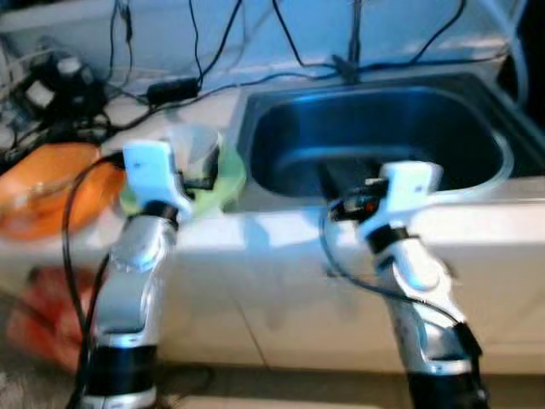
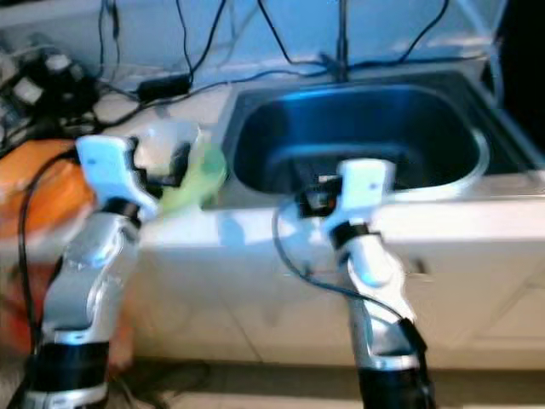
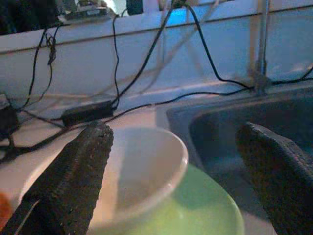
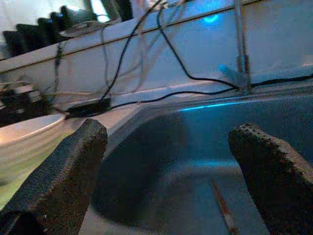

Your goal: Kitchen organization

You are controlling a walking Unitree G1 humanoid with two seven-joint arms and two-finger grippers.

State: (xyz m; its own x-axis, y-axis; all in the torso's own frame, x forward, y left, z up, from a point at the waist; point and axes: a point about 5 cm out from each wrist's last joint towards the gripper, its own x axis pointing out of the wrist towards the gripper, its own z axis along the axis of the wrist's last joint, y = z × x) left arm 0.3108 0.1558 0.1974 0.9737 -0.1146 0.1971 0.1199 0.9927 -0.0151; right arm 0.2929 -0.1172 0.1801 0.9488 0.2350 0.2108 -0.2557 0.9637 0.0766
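Here a white bowl (image 3: pixel 142 166) sits nested on a light green plate (image 3: pixel 205 210) on the white counter (image 1: pixel 281 226), just beside the left rim of the steel sink (image 1: pixel 379 141). The left gripper (image 3: pixel 171 166) hovers right over this stack with its two black fingers (image 3: pixel 73 181) spread wide and holding nothing: in the left wrist view one finger lies over the bowl's near side, while the other hangs over the sink side of the plate. Whether either finger touches the dishes is not clear. The bowl's rim tilts a little over the plate, and the plate's green edge reaches close to the sink's lip.

The right gripper (image 4: pixel 171 171) is poised at the front edge of the sink, also splayed and empty, its fingers pointing into the dark basin. A thin stick-like item (image 4: pixel 222 208) lies on the basin floor; what it is cannot be made out.

To the left of the stack, an orange dish (image 1: pixel 51 183) rests on the counter, well apart from the sink. Black cables (image 1: pixel 204 51) and a power adapter (image 1: pixel 173 88) trail along the back of the counter against the white wall, behind the bowl. The faucet stem (image 1: pixel 353 34) rises at the sink's back rim. The counter strip in front of the sink is narrow, and both head views are somewhat blurred.
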